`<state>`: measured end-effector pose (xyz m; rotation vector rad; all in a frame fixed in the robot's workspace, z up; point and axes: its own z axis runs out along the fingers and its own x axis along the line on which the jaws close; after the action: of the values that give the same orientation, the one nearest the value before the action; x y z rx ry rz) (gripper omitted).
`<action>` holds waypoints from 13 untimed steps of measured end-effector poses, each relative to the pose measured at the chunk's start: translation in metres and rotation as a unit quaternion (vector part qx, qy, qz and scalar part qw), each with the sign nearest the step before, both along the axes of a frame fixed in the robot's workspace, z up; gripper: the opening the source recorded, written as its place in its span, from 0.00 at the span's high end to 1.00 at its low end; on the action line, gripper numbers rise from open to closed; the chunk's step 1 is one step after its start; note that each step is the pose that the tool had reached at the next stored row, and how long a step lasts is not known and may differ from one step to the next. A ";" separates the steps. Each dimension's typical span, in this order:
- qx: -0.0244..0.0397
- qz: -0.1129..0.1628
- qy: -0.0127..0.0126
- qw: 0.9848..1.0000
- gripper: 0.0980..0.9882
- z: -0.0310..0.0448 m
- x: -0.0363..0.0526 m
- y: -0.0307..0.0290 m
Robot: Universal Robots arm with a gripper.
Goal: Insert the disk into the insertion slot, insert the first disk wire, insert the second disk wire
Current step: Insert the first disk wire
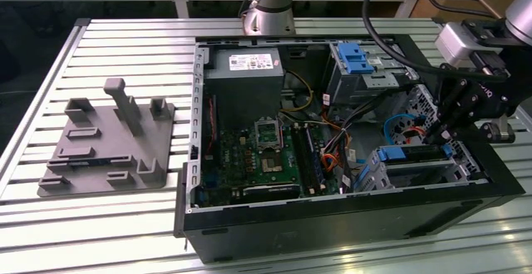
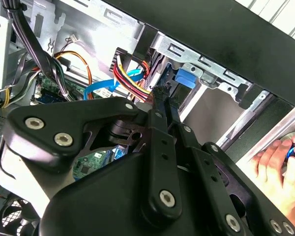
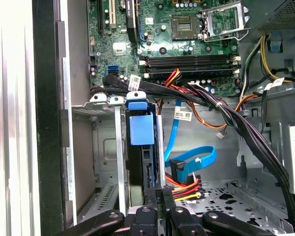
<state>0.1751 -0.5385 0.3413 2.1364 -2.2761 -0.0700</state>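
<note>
The disk (image 3: 141,130) sits in the slot (image 3: 119,162), so a wire step is likely in hand. The gripper (image 3: 157,191), fingers (image 3: 151,201) nearly closed, most likely on something thin between them, hangs at the disk's rear edge, just beside the blue wire (image 3: 194,160) and the red-yellow wires (image 3: 186,187). A plug must meet the disk squarely.

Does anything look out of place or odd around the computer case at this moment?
Yes: in the second wrist view a person's hand is just outside the case wall, holding something blue, close to the robot's hand.
</note>
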 end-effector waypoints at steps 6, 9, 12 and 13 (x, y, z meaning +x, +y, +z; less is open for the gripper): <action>0.000 0.007 0.000 1.000 0.93 -0.0002 0.0000 -0.0006; 0.000 0.009 0.000 1.000 0.93 -0.0006 0.0000 -0.0006; 0.000 0.011 0.000 1.000 0.93 -0.0010 0.0000 -0.0007; 0.000 0.012 0.000 1.000 0.93 -0.0010 0.0000 -0.0008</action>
<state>0.1751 -0.5393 0.3403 2.1623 -2.2509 -0.0697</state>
